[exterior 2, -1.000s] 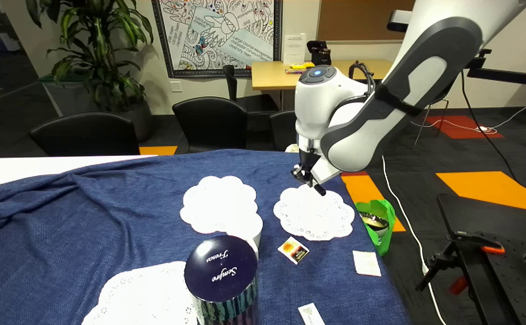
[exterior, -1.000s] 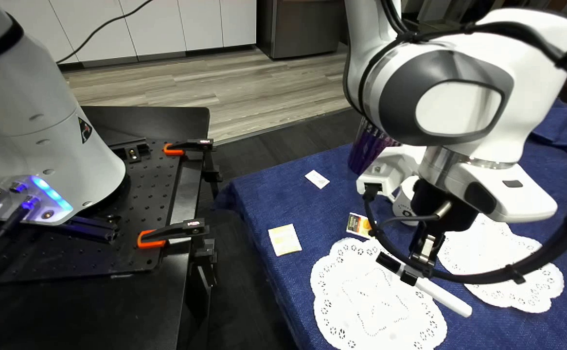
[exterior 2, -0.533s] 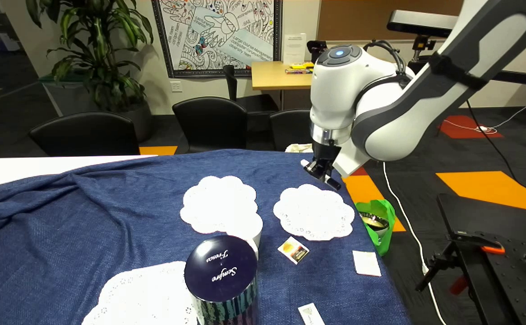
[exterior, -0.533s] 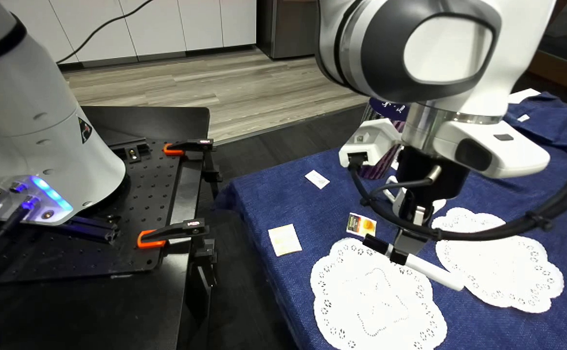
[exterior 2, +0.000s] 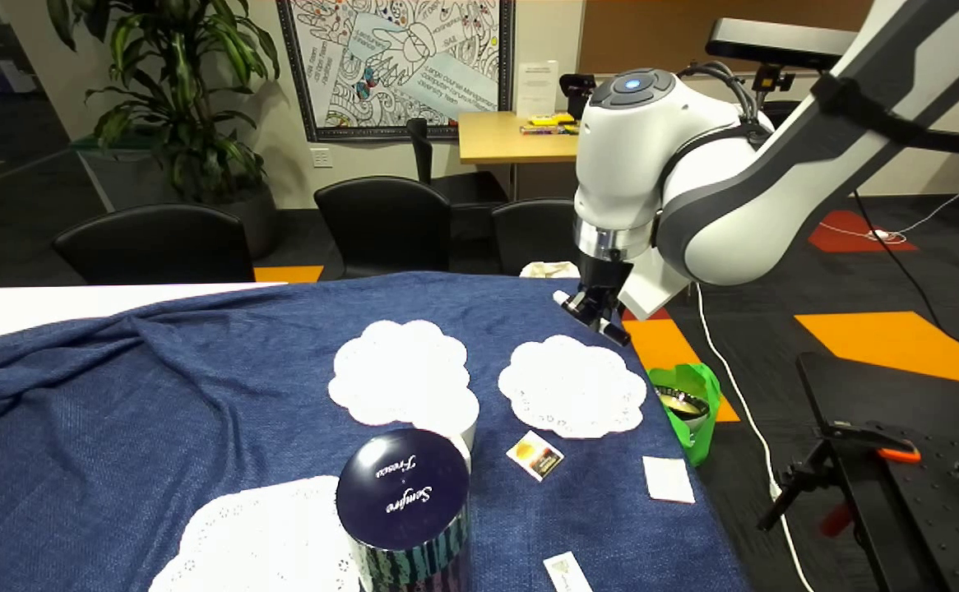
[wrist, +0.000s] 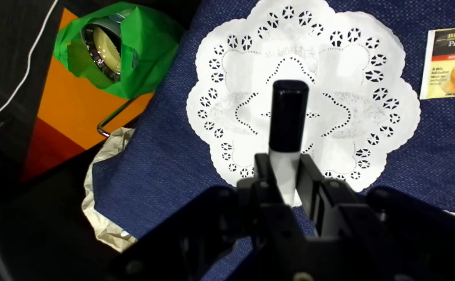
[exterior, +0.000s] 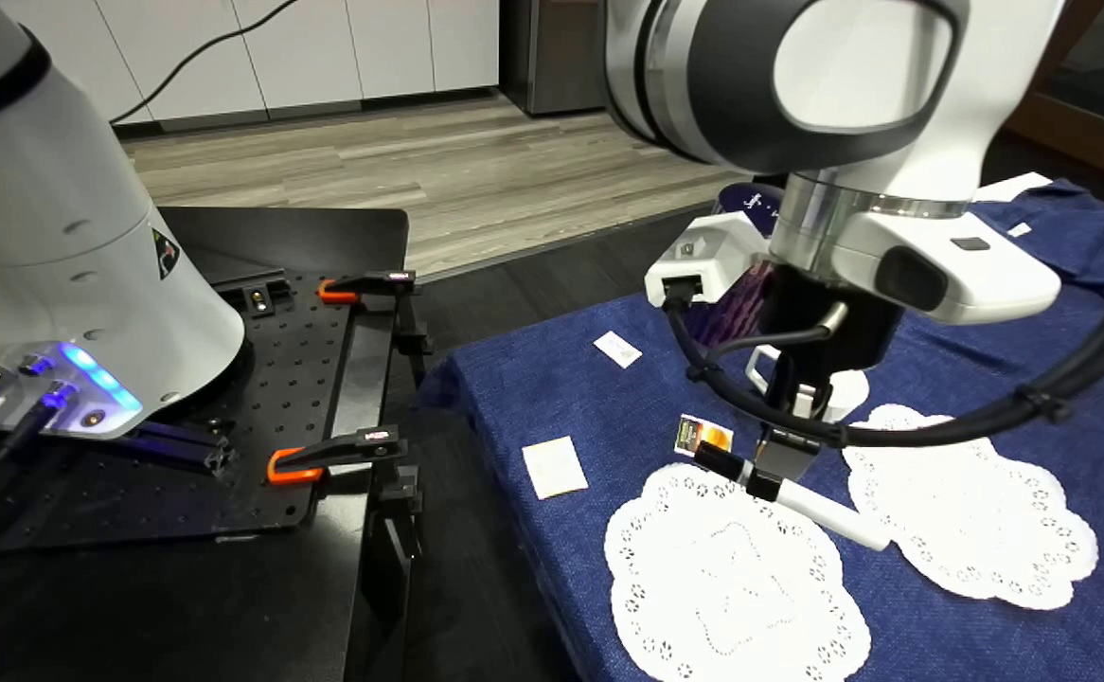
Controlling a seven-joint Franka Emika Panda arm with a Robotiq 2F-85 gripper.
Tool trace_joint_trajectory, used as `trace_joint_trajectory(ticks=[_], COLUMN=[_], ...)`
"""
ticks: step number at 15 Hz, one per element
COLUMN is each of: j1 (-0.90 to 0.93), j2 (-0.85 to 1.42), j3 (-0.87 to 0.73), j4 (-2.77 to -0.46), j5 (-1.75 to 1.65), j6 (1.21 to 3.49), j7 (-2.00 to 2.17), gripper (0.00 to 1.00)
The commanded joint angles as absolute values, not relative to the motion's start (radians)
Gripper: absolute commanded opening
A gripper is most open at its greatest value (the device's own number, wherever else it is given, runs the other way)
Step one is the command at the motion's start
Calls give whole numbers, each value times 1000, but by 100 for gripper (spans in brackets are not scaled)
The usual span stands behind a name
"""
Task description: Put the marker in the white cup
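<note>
The marker is white with a black cap. My gripper [exterior: 764,481] is shut on the marker [exterior: 836,517] around its barrel, just behind the cap. It holds the marker tilted in the air above the table. The marker's black cap also shows in an exterior view [exterior 2: 614,333]. In the wrist view the marker [wrist: 288,117] stands out between the fingertips [wrist: 284,162], over a white doily. The white cup [exterior 2: 465,418] stands behind the dark purple striped cup, well away from the gripper. It is partly hidden behind the gripper in an exterior view [exterior: 850,393]. The wrist view does not show it.
The tall purple striped cup [exterior 2: 404,489] stands close to the white cup. White doilies [exterior: 732,587] [exterior 2: 397,370] lie flat on the blue cloth. Tea packets [exterior 2: 535,455] [exterior 2: 669,479] lie near the table edge. A green bag [wrist: 149,47] is beyond that edge.
My gripper has risen with the marker in it. It has moved up in both exterior views, and rightward in one of them. The cups and doilies have not moved.
</note>
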State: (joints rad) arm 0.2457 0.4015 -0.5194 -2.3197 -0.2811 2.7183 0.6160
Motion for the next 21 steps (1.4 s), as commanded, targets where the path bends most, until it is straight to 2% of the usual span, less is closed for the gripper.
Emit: trace_joint_trajectory(ticks=[1, 13, 21], j1=[209, 242, 238], j2=[400, 344, 301], j3=[-474, -464, -357], j4=[-2298, -2324, -2310], j5=[-305, -474, -449], j6=[2720, 2778, 2759], j7=[635, 636, 628], gripper=[5, 5, 5])
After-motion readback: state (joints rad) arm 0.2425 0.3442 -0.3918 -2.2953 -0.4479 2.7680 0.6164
